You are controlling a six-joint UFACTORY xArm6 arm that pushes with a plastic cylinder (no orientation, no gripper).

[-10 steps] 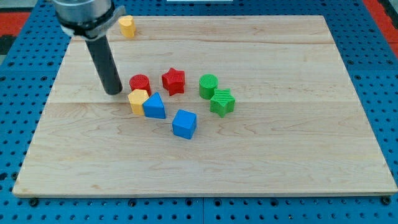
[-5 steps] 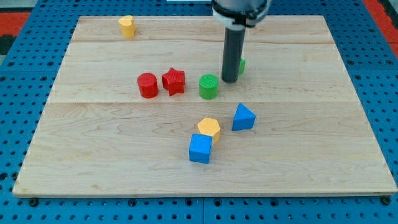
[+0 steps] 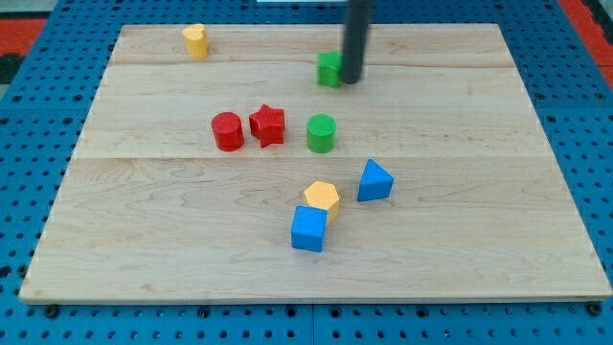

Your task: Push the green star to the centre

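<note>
Eight coloured blocks sit on a pale wooden board (image 3: 479,240) laid over a blue pegboard (image 3: 29,172). The arm's dark rod comes down from the view's top, and my tip (image 3: 351,80) rests on the board just to the view's right of the green star (image 3: 329,69), touching or nearly touching it; the rod hides part of the star. The rod is a plain stick, with no jaws to part or close. The green star lies in the upper part of the board, well above the middle. Below it stand the green cylinder (image 3: 322,133), the red star (image 3: 267,125) and the red cylinder (image 3: 228,131) in a row. Lower still, the yellow hexagon (image 3: 323,198) touches the blue cube (image 3: 309,229), with the blue wedge (image 3: 374,181) near. A second yellow block (image 3: 195,40) stands alone at the top left.
</note>
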